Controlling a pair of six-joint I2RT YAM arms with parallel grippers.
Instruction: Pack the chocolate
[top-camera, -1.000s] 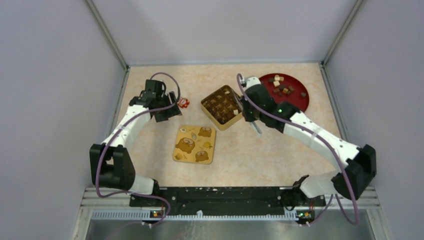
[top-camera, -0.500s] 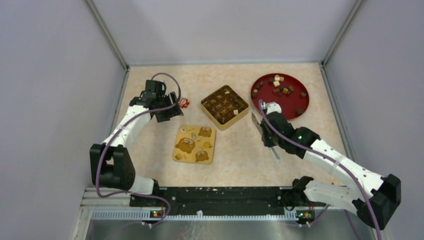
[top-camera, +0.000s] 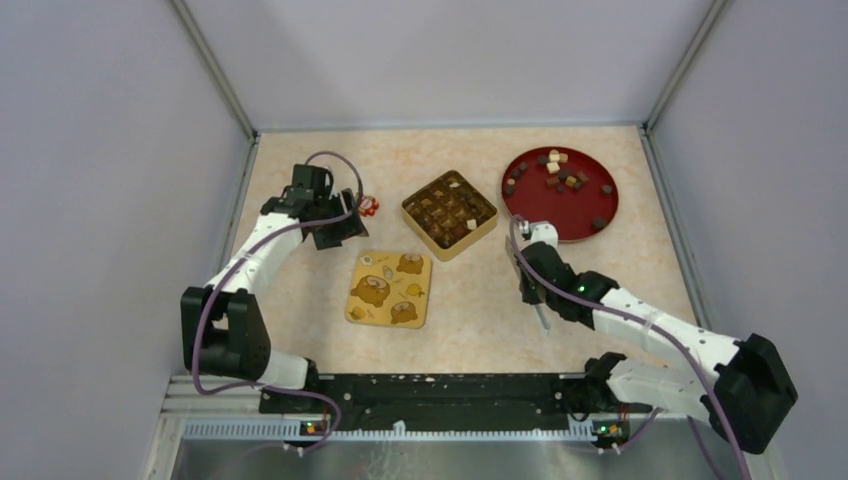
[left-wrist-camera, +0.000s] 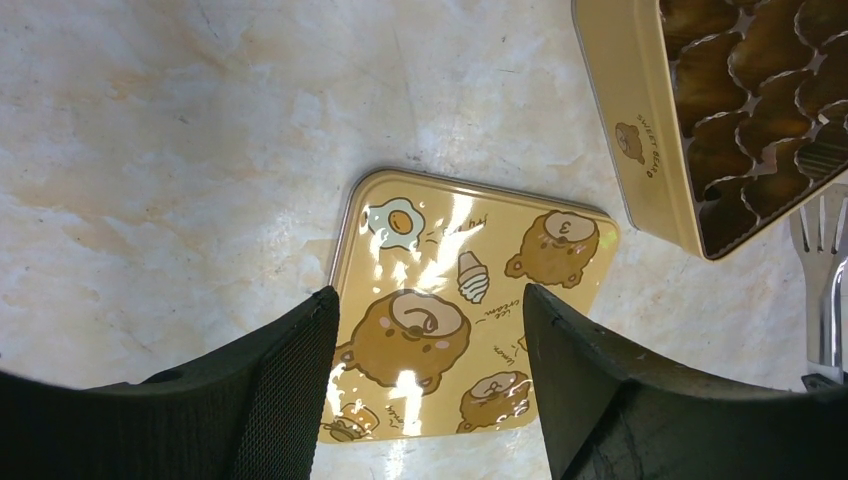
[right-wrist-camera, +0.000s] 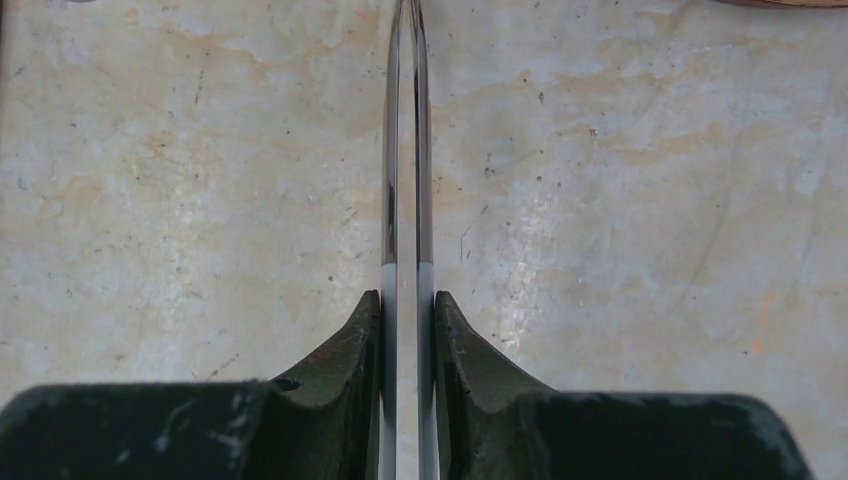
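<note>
The chocolate lumps (top-camera: 562, 178), mostly dark brown with a few cream ones, lie on a round red plate (top-camera: 590, 228) at the back right. More chocolate sits in only a few cells of the square yellow tin (top-camera: 449, 213), which also shows in the left wrist view (left-wrist-camera: 640, 120). My right gripper (top-camera: 530, 283) is shut on metal tongs (right-wrist-camera: 405, 150) over bare table between tin and plate, tips pointing toward the plate. My left gripper (top-camera: 336, 228) is open and empty, left of the tin; its fingers (left-wrist-camera: 290, 380) frame the yellow lid (left-wrist-camera: 470, 300).
The yellow bear-print lid (top-camera: 390, 288) lies flat in front of the tin. A small red-and-white wrapped sweet (top-camera: 369, 207) lies beside the left gripper. Grey walls close in the table on three sides. The tongs' tips (left-wrist-camera: 822, 270) show at the left wrist view's right edge.
My right arm has drawn back from the tin's right side toward the near right, carrying the tongs, and turned them toward the plate. The left arm has barely moved.
</note>
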